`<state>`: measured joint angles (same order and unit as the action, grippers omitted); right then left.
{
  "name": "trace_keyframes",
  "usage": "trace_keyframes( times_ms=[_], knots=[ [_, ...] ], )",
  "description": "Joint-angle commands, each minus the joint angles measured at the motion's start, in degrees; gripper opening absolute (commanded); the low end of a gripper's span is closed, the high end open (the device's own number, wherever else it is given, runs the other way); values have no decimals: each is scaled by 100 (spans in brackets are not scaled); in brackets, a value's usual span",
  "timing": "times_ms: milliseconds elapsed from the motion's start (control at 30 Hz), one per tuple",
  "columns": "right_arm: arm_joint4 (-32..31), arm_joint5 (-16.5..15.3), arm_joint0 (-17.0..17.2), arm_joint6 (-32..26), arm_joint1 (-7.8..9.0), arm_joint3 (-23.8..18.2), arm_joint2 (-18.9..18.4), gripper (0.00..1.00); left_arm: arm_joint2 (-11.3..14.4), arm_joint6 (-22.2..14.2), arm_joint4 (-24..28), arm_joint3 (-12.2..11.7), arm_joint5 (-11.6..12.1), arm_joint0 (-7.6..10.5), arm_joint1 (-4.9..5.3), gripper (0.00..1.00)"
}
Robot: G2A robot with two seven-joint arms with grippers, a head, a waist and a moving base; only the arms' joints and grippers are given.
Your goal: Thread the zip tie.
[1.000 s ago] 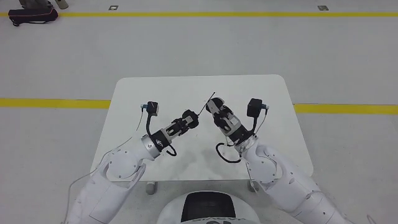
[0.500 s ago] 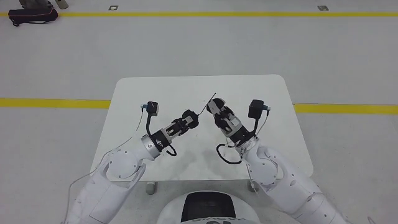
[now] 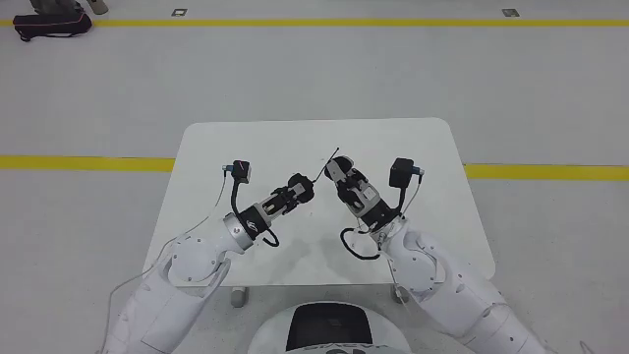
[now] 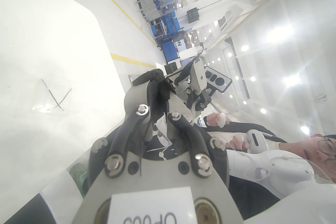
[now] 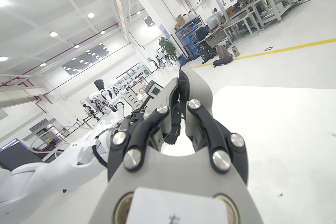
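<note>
The left fingers pinch the black zip tie (image 3: 332, 155) (tip pointing away) above the counter (image 3: 246, 143); the right fingers, closed, are just beside.

open room over the far half of the table (image 3: 246, 138), 9 through 12 to 3 o'clock, and down both side edges. the middle is tight: left gripper (image 3: 305, 186) and right gripper (image 3: 334, 167) sit near tip to tip, slim gap between the jaws. zip tie (image 3: 334, 154) sticks out of the left one toward 1 o'clock. clear bag (image 4: 52, 97) lies flat on the table, apart from both.
</note>
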<state>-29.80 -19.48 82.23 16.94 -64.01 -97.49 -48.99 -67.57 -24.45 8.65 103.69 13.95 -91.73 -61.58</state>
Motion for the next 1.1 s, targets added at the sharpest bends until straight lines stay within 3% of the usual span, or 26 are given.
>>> trace_keyframes(
  times_ms=[0, 1067],
  knots=[
    [-4, 0, 0, 7, -6, 6, -2, 0, 0, 0, 0, 0, 0, 0, 0, 0],
    [43, 0, -26, 47, -20, -15, -17, 0, 0, 0, 0, 0, 0, 0, 0, 0]
  ],
)
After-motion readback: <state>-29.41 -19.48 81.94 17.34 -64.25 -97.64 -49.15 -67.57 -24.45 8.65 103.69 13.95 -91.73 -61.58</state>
